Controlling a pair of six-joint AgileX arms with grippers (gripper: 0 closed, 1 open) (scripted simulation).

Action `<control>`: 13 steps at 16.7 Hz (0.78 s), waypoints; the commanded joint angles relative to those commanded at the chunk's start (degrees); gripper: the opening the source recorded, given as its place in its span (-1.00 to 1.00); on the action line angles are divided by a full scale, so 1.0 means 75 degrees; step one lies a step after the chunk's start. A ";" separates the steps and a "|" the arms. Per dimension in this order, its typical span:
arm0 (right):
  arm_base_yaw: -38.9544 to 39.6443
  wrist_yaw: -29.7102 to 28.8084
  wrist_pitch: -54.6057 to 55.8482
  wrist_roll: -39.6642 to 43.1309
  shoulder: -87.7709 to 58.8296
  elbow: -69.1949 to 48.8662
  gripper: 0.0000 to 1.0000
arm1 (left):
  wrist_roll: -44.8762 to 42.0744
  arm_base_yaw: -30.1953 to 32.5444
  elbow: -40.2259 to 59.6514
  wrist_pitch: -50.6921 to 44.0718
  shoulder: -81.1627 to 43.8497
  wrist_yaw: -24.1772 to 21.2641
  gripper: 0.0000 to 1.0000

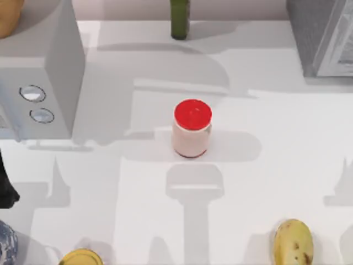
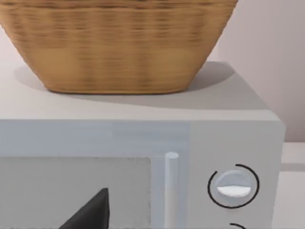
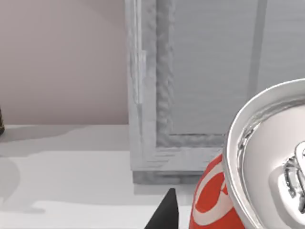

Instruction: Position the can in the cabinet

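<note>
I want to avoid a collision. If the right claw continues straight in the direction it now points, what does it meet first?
Probably the cabinet: its framed front panel stands straight ahead in the right wrist view, with the can close by the claw. How far off the panel is, I cannot tell.

The top view looks straight down on the table (image 1: 276, 165). The left wrist view faces the light grey box (image 2: 228, 143) closely; its knobs (image 1: 32, 93) show from above too. The right wrist view faces the cabinet (image 3: 190, 71), at the top view's upper right.
</note>
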State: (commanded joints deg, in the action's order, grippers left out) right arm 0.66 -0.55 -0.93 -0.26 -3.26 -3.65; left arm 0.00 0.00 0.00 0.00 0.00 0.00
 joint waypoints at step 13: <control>0.0811 -0.0895 -0.1990 -0.0014 -0.6107 -0.7913 -1.00 | 0.0000 0.0000 0.0000 0.0000 0.0000 0.0000 1.00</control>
State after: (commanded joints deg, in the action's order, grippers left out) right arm 6.74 -7.26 -15.86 -0.36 -49.06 -63.00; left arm 0.00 0.00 0.00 0.00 0.00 0.00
